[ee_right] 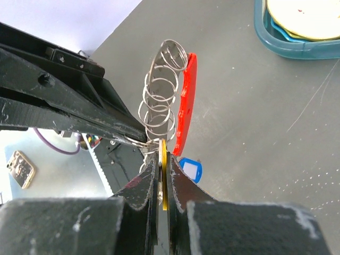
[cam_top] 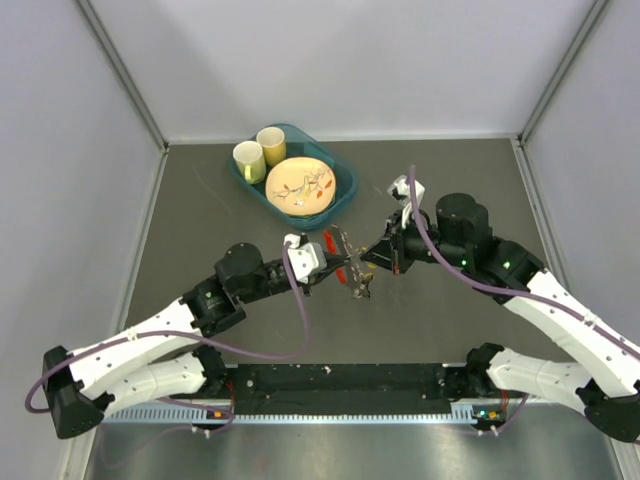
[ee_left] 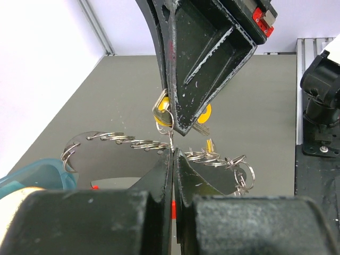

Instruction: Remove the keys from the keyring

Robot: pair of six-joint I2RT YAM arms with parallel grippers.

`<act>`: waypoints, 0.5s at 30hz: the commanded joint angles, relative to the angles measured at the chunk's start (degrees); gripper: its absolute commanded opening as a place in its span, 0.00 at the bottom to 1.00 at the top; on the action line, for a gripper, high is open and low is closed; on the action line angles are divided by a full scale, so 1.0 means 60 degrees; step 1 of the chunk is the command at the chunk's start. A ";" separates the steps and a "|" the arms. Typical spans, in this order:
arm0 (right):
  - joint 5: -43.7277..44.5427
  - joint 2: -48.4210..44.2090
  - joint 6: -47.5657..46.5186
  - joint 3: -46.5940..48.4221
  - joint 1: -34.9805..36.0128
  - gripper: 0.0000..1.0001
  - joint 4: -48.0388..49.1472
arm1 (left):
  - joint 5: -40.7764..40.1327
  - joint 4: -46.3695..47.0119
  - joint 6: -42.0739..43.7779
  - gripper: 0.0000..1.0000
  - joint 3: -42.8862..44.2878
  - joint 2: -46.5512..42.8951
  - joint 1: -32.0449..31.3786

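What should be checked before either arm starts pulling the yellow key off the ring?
1. Left gripper shut on a ring of the keyring: ok.
2. Right gripper shut on the yellow key: ok.
3. Yellow key already off its ring: cannot tell, the fingers hide the join.
4. Blue key outside both grips: ok, it hangs free.
5. Teal tray apart from both grippers: ok.
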 commanded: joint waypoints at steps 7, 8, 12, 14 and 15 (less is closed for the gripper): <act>0.0012 -0.0578 -0.0494 -0.0553 -0.0509 0.00 0.1262 | 0.0862 0.0861 -0.1446 0.00 -0.0480 -0.0876 -0.0011; -0.0048 -0.0651 -0.0509 -0.0684 -0.0509 0.00 0.1276 | 0.0847 0.1008 -0.1549 0.00 -0.0524 -0.0891 0.0033; -0.0472 -0.0886 -0.0670 -0.1051 -0.0509 0.00 0.1394 | 0.0920 0.1813 -0.2164 0.00 -0.0627 -0.0905 0.0106; -0.0838 -0.0974 -0.0656 -0.1357 -0.0524 0.00 0.1686 | 0.0891 0.2033 -0.2470 0.00 -0.0613 -0.0891 0.0150; -0.0897 -0.1090 -0.0612 -0.1446 -0.0509 0.00 0.1745 | 0.0833 0.2180 -0.2589 0.00 -0.0627 -0.0876 0.0165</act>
